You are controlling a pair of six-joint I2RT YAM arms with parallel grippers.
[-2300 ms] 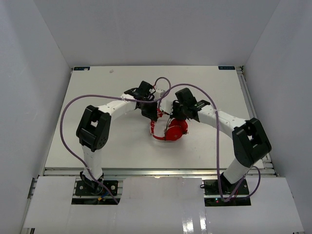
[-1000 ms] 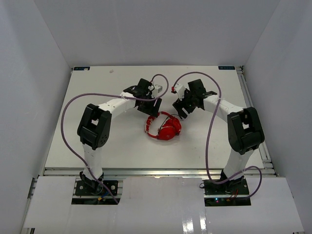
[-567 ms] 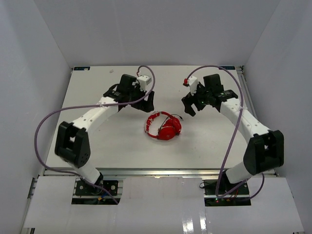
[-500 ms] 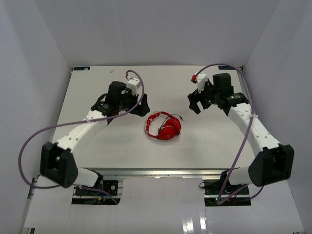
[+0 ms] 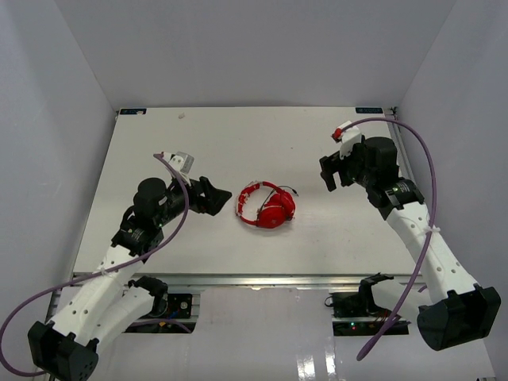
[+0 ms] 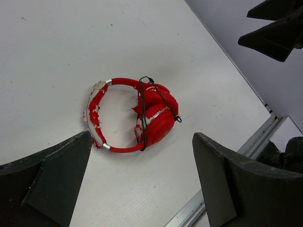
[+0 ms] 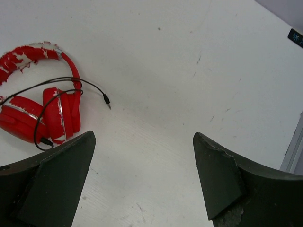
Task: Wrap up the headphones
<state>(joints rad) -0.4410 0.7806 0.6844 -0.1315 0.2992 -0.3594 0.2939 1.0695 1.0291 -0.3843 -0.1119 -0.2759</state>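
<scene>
Black and wedge-shaped, the two left fingers [image 6: 57,175] fill the lower corners of the left wrist view. They are spread wide, with nothing between them but bare white bench [image 6: 57,56]. Just past their tips, roughly centred in the gap, lies the one pair of red headphones [image 6: 158,120], touching neither finger. Its two round earcups are pressed together side by side. Its single headband [image 6: 124,81] curves out toward the left-hand finger, the red covering flaked to white in patches. One thin black cord [image 6: 141,113] is looped around the earcups.

The two right fingers [image 7: 52,175] likewise stand wide apart and hold nothing. From them the headphones lie beyond the tip of the left-hand finger, off to that side rather than in the gap. The cord's one jack plug [image 7: 108,100] rests loose on the bench just beside the earcups, on the side nearer the gap.

From above, the headphones sit between the two sets of fingers, close to the left ones and a little farther from the right. Two purple cables [image 5: 389,120], one per arm, arch over the bench.
</scene>
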